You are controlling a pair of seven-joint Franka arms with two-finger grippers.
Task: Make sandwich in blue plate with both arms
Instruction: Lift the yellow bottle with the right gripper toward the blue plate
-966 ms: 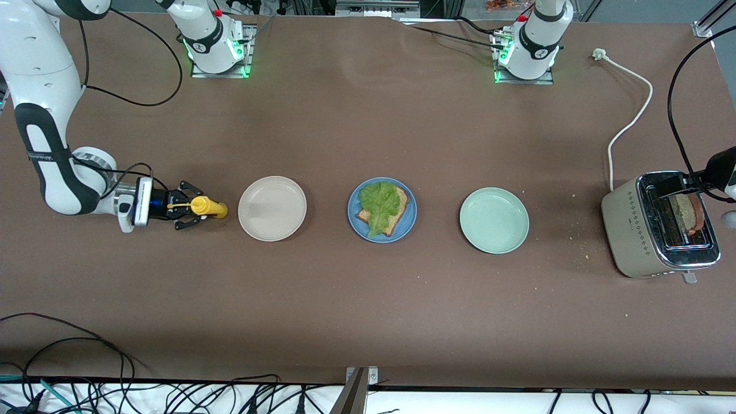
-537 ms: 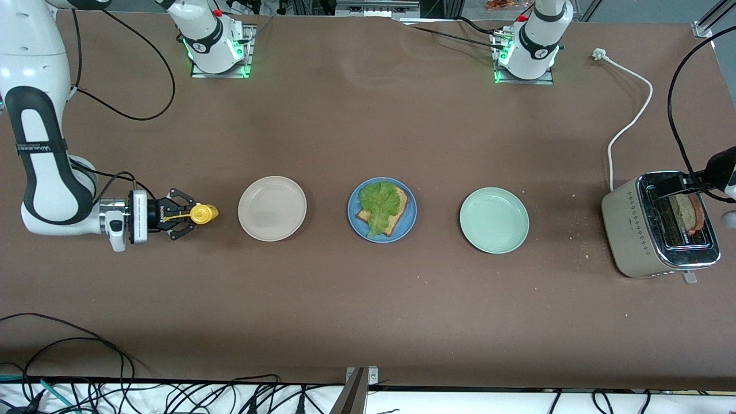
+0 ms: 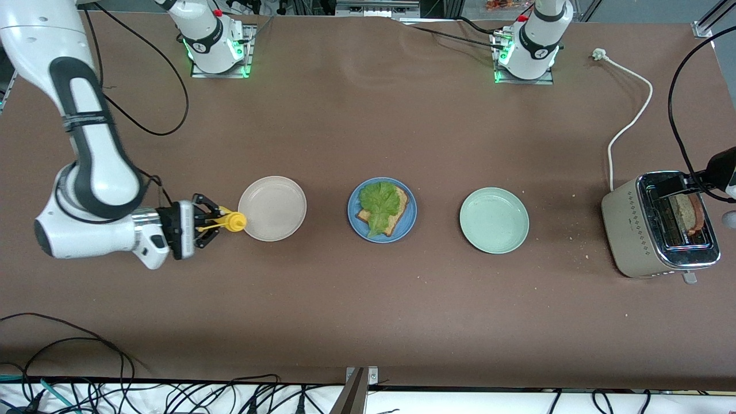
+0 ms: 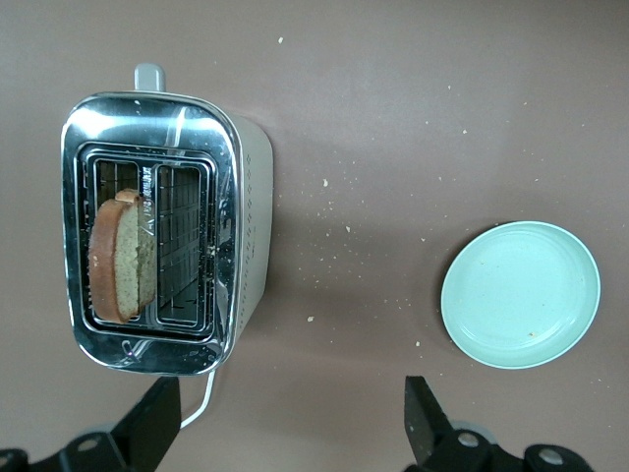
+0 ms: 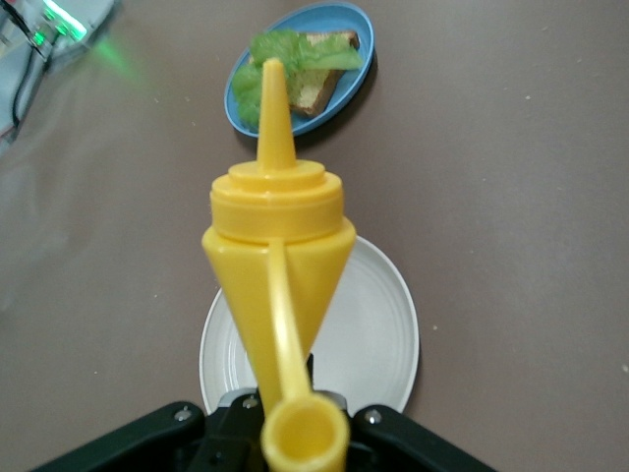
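The blue plate point(image 3: 409, 221) lies mid-table between two other plates. On it is one brown bread slice point(image 3: 397, 215) under a green lettuce leaf point(image 3: 379, 204). My right gripper point(image 3: 210, 222) is shut on a yellow squeeze bottle point(image 3: 231, 221), held tilted well above the table with its nozzle toward the beige plate point(image 3: 272, 208). In the right wrist view the bottle point(image 5: 278, 256) fills the middle, with the blue plate point(image 5: 339, 98) past its tip. My left gripper point(image 4: 290, 428) hangs open over the table beside the toaster point(image 4: 162, 231), which holds a second bread slice point(image 4: 123, 258).
A pale green plate point(image 3: 494, 220) sits between the blue plate and the toaster point(image 3: 661, 224). The toaster's white cord point(image 3: 629, 115) runs toward the table's far edge. Crumbs dot the brown table near the toaster. Cables lie along the table edge nearest the front camera.
My right arm swung round and carried the yellow bottle toward the beige plate, after first drawing back a little. Its grip on the bottle tightened. The left arm has not moved.
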